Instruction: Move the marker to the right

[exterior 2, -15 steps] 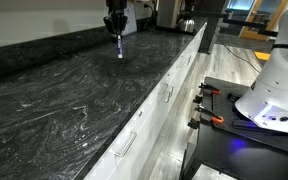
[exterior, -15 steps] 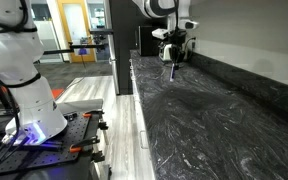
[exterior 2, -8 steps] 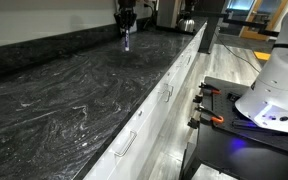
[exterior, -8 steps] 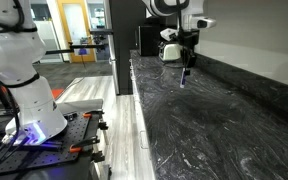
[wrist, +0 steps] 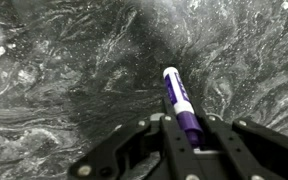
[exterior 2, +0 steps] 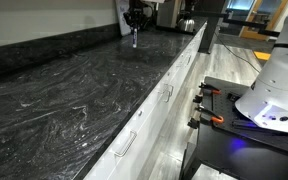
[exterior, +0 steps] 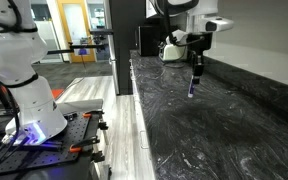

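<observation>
Marker [wrist: 177, 100], purple with its whitish end pointing down, hangs pinched between the fingers of the gripper [exterior: 195, 64] over the dark marbled countertop [exterior: 219, 125].

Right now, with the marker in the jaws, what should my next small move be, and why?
Probably lower straight down a little. The jaws hold the marker upright by its upper end, and in both exterior views its tip seems to hang above the countertop. Opening now would likely let it drop and roll; release after it touches.
</observation>
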Controlling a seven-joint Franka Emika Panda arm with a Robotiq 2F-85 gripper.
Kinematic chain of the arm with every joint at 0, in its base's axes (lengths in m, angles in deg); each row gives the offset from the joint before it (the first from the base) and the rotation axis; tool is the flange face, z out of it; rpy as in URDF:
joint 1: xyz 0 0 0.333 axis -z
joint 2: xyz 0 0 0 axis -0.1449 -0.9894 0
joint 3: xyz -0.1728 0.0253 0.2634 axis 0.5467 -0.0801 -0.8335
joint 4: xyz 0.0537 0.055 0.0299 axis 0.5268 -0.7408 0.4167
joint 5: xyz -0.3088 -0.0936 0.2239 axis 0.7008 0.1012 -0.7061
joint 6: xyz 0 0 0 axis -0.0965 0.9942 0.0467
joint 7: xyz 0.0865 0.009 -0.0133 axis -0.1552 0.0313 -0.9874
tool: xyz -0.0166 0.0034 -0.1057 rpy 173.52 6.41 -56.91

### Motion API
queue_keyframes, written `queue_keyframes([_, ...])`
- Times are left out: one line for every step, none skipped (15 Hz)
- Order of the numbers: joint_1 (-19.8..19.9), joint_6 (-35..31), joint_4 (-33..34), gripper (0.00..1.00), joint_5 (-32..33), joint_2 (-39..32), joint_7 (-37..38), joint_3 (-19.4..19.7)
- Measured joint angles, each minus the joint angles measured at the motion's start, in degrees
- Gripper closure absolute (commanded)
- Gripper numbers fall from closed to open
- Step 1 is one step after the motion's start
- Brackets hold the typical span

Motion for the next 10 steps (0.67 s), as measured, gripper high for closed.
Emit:
queue_keyframes([0.14, -0.41, -0.03, 0.95, 0.16, 0.0, 1.82, 0.59])
queue_keyframes([0.17, -1.11, -0.06, 0.95, 0.53, 0.0, 3.79, 1.22])
queue_keyframes([0.18, -1.92, -0.1, 0.95, 1.25, -0.02, 5.92, 1.8])
queue_keyframes([0.14, -2.68, -0.13, 0.95, 2.29, -0.08, 8.23, 2.3])
queue_keyframes([0.09, -3.45, -0.14, 0.95, 3.73, -0.25, 10.72, 2.77])
queue_keyframes([0.01, -4.08, -0.14, 0.95, 5.54, -0.57, 13.46, 3.25])
queue_keyframes([-0.23, -4.51, -0.14, 0.95, 7.45, -1.01, 16.51, 3.82])
queue_keyframes([-0.51, -4.74, -0.14, 0.95, 9.38, -1.54, 19.51, 4.47])
queue_keyframes([-0.74, -4.84, -0.14, 0.95, 10.87, -2.08, 21.99, 4.97])
queue_keyframes([-0.89, -4.85, -0.12, 0.95, 12.01, -2.71, 24.17, 5.38])
